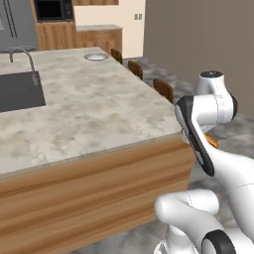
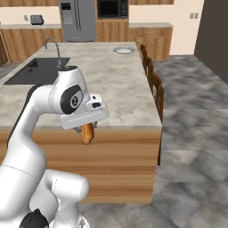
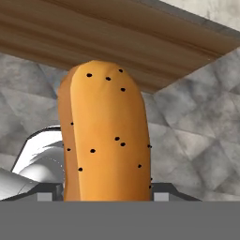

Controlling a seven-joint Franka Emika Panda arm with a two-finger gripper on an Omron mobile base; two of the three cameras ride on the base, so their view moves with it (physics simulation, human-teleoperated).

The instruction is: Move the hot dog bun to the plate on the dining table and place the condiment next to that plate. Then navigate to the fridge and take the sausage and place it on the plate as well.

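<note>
Tan-orange and flecked with small dark specks, one hot dog bun (image 3: pixel 105 136) hangs lengthwise from the gripper (image 2: pixel 87 126), whose fingers are closed on its upper end; in the right base view it points down in front of the wooden side of the dining table (image 2: pixel 111 80), just below the near edge of the marbled top and off the surface. One pale round plate (image 2: pixel 123 50) lies near the far right corner of that top. One sink (image 2: pixel 38 70) with one curved faucet (image 2: pixel 52 46) sits toward the far left edge. Three wooden chairs (image 1: pixel 163 89) line the right edge. One grey fridge (image 2: pixel 78 20) stands against the back wall.
</note>
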